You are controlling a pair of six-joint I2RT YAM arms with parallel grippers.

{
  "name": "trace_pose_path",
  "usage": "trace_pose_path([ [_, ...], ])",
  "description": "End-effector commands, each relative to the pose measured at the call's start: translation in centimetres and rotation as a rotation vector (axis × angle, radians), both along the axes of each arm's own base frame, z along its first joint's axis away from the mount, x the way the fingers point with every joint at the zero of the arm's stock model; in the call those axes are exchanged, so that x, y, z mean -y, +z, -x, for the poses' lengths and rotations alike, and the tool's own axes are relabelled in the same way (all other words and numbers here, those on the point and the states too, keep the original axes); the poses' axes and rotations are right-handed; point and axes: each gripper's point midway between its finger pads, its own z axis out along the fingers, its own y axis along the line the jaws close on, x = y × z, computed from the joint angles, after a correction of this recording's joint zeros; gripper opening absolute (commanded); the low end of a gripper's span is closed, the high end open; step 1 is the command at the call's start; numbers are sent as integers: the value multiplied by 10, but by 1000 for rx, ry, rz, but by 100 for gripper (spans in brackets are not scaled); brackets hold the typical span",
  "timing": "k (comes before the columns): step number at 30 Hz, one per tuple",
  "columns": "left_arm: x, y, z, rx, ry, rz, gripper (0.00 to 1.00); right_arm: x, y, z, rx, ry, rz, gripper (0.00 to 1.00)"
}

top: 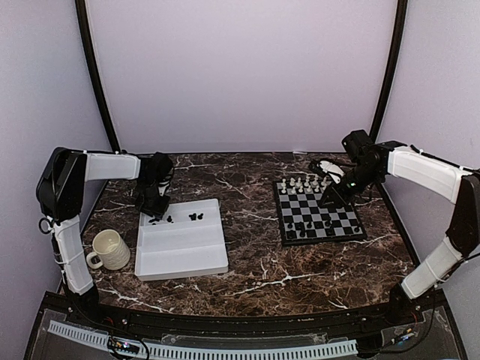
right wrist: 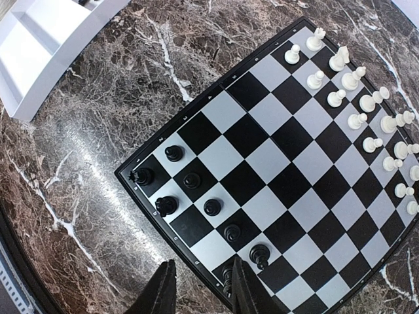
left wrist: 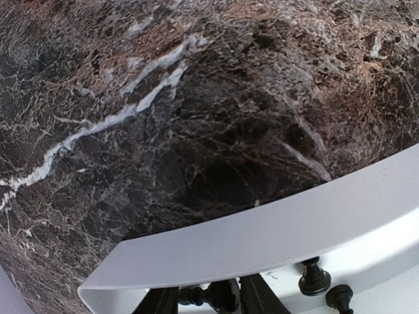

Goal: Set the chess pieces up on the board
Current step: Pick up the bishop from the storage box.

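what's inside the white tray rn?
Loose black chess pieces in the far compartment of the white tray. The left gripper hangs over its far-left corner, straddling one piece; anything directly beneath it is hidden from the top view.

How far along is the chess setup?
Done: white pieces appear to fill the board's far two rows; about eight black pieces stand on its near side. In hand: left fingers bracket a black piece in the white tray. Left: more loose black pieces in that tray; right fingers hover open over the board.
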Motion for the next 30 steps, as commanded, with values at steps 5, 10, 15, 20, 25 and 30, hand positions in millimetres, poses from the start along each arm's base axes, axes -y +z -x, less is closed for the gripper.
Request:
trace_pose_path([
  [5,-9,-11,15,-70,-40,-42,35,-3,5,-6,7,-4,-23,31],
  [10,-8,-22,16,-92,-57,-40,28,-3,4,-6,4,-5,-22,31],
  [15,-3,-18,19,-112,-47,-11,19,-2,4,-5,2,-6,-19,31],
  [20,-7,-11,28,-120,-38,-19,21,-3,3,-7,-1,-5,-21,31],
  [25,-11,-13,35,-133,-39,-37,25,-5,2,-8,-10,-2,-25,31],
  [30,-11,-14,44,-140,-76,-44,31,-5,5,-7,-5,-4,-28,31],
])
